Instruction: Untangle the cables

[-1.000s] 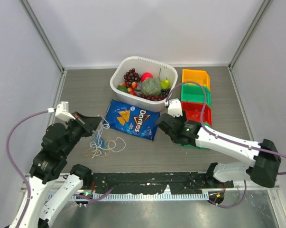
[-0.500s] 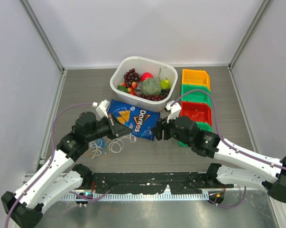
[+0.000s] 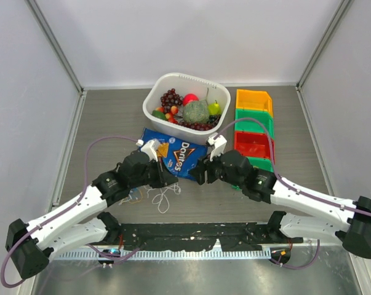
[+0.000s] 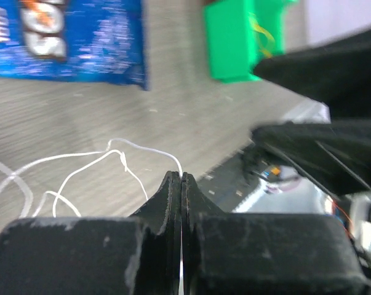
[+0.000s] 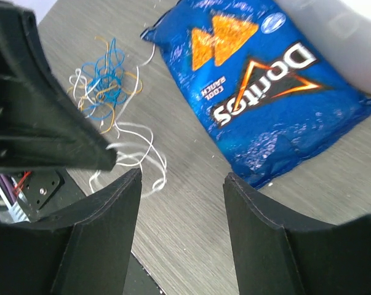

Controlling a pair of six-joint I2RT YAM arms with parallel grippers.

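The cables lie on the table left of centre. A tangled blue and yellow bunch (image 3: pixel 132 194) (image 5: pixel 105 86) sits there, and a white cable (image 3: pixel 163 196) (image 5: pixel 140 161) is drawn out to its right. My left gripper (image 3: pixel 167 180) (image 4: pixel 181 177) is shut on the white cable (image 4: pixel 111 153), which runs straight in between its tips. My right gripper (image 3: pixel 197 174) (image 5: pixel 182 178) is open and empty, well above bare table just right of the white loops, facing the left gripper's fingers (image 5: pixel 56 138).
A blue Doritos bag (image 3: pixel 176 153) (image 5: pixel 259 104) lies just behind both grippers. A white tub (image 3: pixel 154 92) of fruit stands at the back. Yellow, green and red bins (image 3: pixel 254 123) stand in a row on the right; a green one shows in the left wrist view (image 4: pixel 234 43).
My left arm has swung right and down, pulling the white cable out of the bunch toward the middle. My right gripper has moved left toward it.
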